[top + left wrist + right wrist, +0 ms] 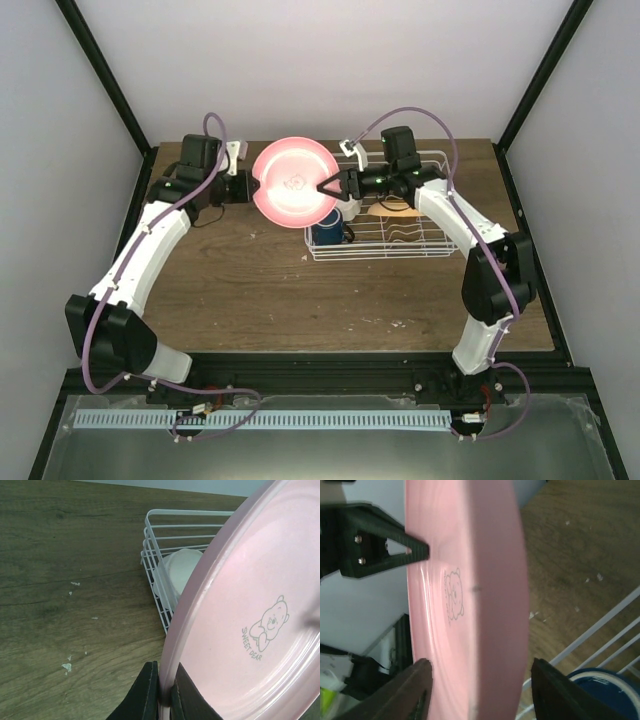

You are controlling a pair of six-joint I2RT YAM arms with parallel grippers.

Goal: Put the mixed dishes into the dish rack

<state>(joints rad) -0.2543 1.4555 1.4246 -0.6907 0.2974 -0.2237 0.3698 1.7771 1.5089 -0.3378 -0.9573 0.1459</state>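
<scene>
Round pink plate [290, 185] is held tilted above the tabletop [250, 290], just left of the dish rack [400, 256]. Left gripper [250, 186] is clamped on its rim. Right gripper [326, 187] stands wide, astride the opposite rim (contact unclear).

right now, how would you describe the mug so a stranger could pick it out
On the wooden table, look toward the back, just right of the middle, for the white wire rack. The mug sits in its near left corner. It is the only dark blue thing: the bowl in the rack is white, the raised plate pink.
</scene>
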